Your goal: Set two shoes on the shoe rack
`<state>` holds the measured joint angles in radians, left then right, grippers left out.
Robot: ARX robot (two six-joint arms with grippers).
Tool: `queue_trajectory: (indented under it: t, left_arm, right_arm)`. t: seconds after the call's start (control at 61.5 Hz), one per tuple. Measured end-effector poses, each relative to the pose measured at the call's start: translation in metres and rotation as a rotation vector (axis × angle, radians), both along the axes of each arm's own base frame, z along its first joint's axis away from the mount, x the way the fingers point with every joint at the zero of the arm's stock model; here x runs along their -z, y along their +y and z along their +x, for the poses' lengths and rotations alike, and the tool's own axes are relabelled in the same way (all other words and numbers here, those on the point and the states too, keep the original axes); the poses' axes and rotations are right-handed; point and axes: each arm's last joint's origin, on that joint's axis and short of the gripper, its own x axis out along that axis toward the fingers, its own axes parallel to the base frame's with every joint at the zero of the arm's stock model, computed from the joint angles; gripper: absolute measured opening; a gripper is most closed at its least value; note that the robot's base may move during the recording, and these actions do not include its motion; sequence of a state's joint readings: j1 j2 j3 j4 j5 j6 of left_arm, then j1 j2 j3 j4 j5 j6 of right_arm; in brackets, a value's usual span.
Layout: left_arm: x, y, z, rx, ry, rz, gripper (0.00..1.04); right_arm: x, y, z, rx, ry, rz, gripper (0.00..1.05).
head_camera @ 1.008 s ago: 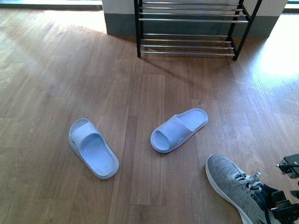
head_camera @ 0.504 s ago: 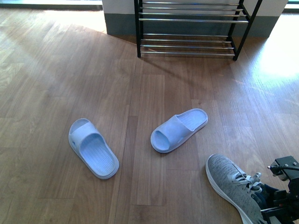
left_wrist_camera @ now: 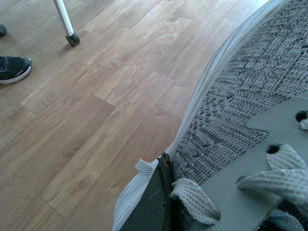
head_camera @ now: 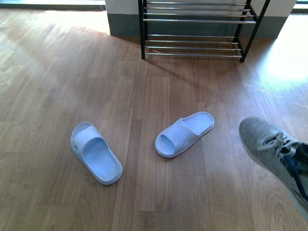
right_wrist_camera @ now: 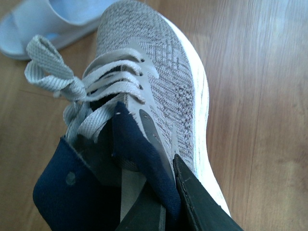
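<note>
The right hand (right_wrist_camera: 162, 204) was clenched on a grey sneaker (head_camera: 276, 154). Its dark fingers (right_wrist_camera: 197, 204) pinched the shoe's side wall, one outside and one inside by the blue lining. From the front, this sneaker was at 4 o'clock, with its toe aimed at 10 o'clock. The shoe rack (head_camera: 192, 41) stood at 12 o'clock, well apart from it. A light blue slipper (head_camera: 185, 134) lay in the middle of the wooden floor (head_camera: 57, 72), and another slipper (head_camera: 95, 153) lay at 8 o'clock. The left hand (left_wrist_camera: 161, 202) touched a second sneaker (left_wrist_camera: 240, 96) near its laces. Only one finger showed there, but that hand was clenched. A black shoe (left_wrist_camera: 14, 70) lay farther off.
</note>
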<state>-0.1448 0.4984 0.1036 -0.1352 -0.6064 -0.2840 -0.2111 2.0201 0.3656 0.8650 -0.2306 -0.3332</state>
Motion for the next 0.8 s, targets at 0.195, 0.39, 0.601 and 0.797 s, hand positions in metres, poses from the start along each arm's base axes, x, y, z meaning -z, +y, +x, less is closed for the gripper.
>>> queue_trajectory:
  t: [0.195,0.39,0.601,0.797]
  left_arm:
    - [0.0,0.0,0.0,0.0,0.0,0.0,0.02]
    - [0.0,0.0,0.0,0.0,0.0,0.0,0.02]
    - [0.0,0.0,0.0,0.0,0.0,0.0,0.02]
    - [0.0,0.0,0.0,0.0,0.0,0.0,0.02]
  right_arm:
    - [-0.077,0.015,-0.034,-0.092,-0.135,0.039,0.01]
    - [-0.141,0.026,-0.072,-0.178,-0.308,0.051,0.01]
    - [-0.189,0.035,-0.127,-0.238,-0.51,0.032,0.01]
    - [-0.193,0.036,-0.131,-0.245,-0.537,0.027,0.01]
